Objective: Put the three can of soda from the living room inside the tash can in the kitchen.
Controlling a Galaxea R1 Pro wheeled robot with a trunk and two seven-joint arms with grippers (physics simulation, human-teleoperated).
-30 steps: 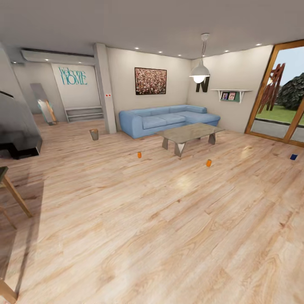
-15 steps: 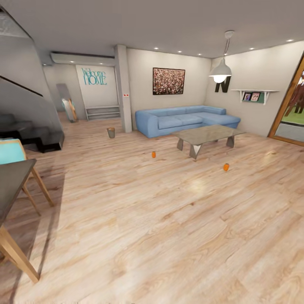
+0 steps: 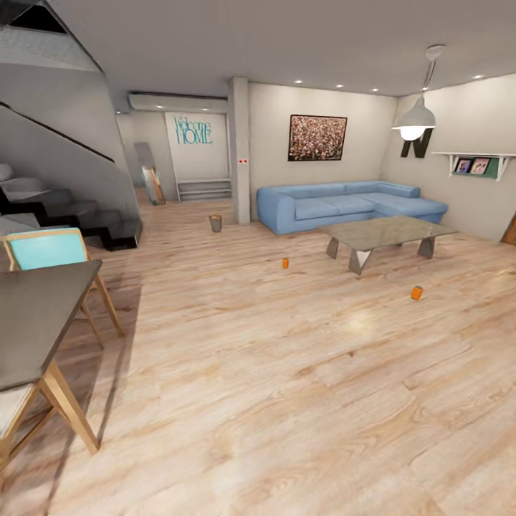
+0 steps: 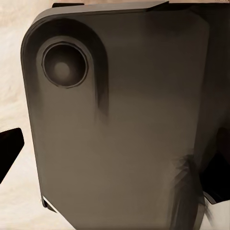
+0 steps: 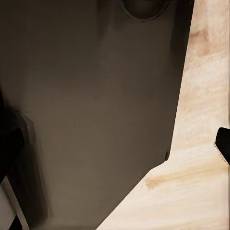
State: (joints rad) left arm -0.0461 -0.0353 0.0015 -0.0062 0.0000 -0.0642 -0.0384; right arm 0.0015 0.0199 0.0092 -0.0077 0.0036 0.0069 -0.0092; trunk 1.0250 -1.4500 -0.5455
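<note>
From my head view, the trash can (image 3: 216, 223) sits at eleven o'clock, one orange can (image 3: 285, 263) at twelve, another (image 3: 416, 292) at two (light, slick, thin-walled: grip mid-body, gently). I cannot tell how my grippers stand.

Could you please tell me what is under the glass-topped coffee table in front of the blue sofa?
Under the glass-topped coffee table only its angled grey legs and bare light wood floor show. The small orange soda can stands clear, in front. The blue sofa hides the floor behind.
</note>
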